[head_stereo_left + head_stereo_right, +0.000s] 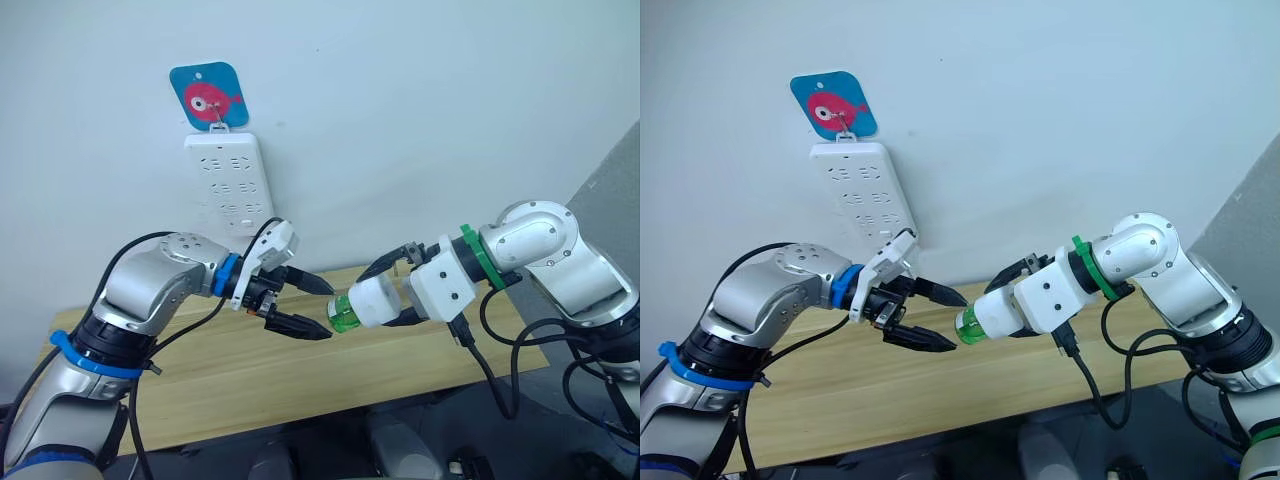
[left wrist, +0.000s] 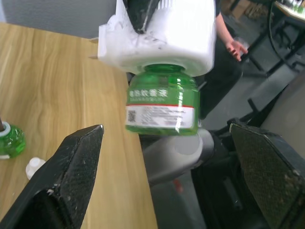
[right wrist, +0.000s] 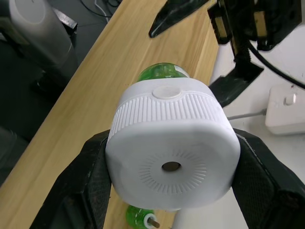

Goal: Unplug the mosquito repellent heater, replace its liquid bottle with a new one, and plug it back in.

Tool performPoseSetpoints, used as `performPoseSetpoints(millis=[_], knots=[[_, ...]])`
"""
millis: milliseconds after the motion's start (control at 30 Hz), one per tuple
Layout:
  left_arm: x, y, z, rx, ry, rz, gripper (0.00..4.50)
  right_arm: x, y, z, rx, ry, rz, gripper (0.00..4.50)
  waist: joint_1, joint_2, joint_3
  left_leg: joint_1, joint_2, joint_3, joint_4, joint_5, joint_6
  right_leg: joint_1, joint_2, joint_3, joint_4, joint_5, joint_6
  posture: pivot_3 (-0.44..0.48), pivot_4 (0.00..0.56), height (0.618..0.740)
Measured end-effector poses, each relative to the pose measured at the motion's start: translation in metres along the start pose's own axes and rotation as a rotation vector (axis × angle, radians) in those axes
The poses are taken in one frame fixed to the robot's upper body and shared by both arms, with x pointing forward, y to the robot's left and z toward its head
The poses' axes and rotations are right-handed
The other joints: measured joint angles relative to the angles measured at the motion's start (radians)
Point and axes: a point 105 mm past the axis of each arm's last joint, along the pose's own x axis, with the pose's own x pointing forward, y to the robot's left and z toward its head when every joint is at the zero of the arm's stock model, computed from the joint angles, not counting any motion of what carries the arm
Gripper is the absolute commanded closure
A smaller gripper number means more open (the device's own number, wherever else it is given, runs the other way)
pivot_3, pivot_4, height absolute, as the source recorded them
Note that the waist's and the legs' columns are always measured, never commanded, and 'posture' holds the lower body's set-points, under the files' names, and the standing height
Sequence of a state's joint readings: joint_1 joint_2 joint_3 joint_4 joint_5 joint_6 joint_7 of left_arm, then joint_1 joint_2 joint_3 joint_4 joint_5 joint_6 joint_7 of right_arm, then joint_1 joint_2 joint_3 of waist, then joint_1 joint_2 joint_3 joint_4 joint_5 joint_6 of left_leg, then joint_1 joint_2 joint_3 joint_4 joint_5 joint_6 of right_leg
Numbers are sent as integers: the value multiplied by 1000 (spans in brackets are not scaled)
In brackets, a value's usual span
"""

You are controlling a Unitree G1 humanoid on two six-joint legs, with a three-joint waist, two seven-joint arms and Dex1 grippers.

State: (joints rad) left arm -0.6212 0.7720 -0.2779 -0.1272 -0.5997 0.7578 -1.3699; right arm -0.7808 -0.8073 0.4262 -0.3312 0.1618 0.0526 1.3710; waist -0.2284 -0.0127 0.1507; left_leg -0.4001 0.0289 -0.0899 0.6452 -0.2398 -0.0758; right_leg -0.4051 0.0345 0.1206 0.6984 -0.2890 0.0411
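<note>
White plastic is sitting in the right pincer [image 1: 395,290]: the mosquito repellent heater [image 1: 377,301] is being gripped between its black fingers and held above the wooden bench [image 1: 200,375], with the green liquid bottle [image 1: 345,313] sticking out of the heater toward the robot's left. The left pincer [image 1: 312,306] is hanging just beside that bottle with its two black fingers spread wide, tips close to the green base but not touching it. Up on the wall behind, a long white power strip [image 1: 228,182] is hanging under a blue tag with a pink fish [image 1: 209,97], well apart from both pincers.

Over to the left wrist view: the bottle [image 2: 162,101] with its white printed label is hanging from the heater [image 2: 159,33] between the two open fingers [image 2: 71,162], nothing touching it. A second green bottle [image 2: 9,140] is standing on the bench [image 2: 62,86] with a small white cap [image 2: 34,167] lying near it. Past the bench edge, a person's hand [image 2: 237,47] is showing in the background.

Now the right wrist view: the heater's domed face [image 3: 171,162] with its small dark hole is filling the gap between the two fingers [image 3: 81,186], both pressing its sides. The left pincer's black tips [image 3: 200,28] are pointing in from beyond. Another green bottle [image 3: 140,217] is peeking out beneath the heater, on the bench [image 3: 95,86].
</note>
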Motion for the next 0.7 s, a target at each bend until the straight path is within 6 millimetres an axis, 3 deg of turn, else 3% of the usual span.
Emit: performPoseSetpoints(millis=[533, 633, 700], knots=[[19, 1, 1, -112, 40, -62, 50, 9, 0, 9, -102, -4, 58, 1500, -7, 0, 0, 0, -1, -3, 0, 0, 0, 1, 0, -2, 1, 0, 0, -250, 90, 740], [20, -1, 0, -114, 44, -77, 608, 10, 0, 10, -105, -8, 60, 1500, -12, 0, 0, 0, -1, -3, 0, 0, 0, 1, -1, -2, 1, 0, -1, -250, 90, 740], [21, -2, 1, -112, 43, -87, 1212, 10, 0, 9, -104, 1, 59, 1500, -14, 0, 0, 0, -1, -4, 0, 0, 0, 1, -1, -3, 1, 0, -1, -250, 90, 740]])
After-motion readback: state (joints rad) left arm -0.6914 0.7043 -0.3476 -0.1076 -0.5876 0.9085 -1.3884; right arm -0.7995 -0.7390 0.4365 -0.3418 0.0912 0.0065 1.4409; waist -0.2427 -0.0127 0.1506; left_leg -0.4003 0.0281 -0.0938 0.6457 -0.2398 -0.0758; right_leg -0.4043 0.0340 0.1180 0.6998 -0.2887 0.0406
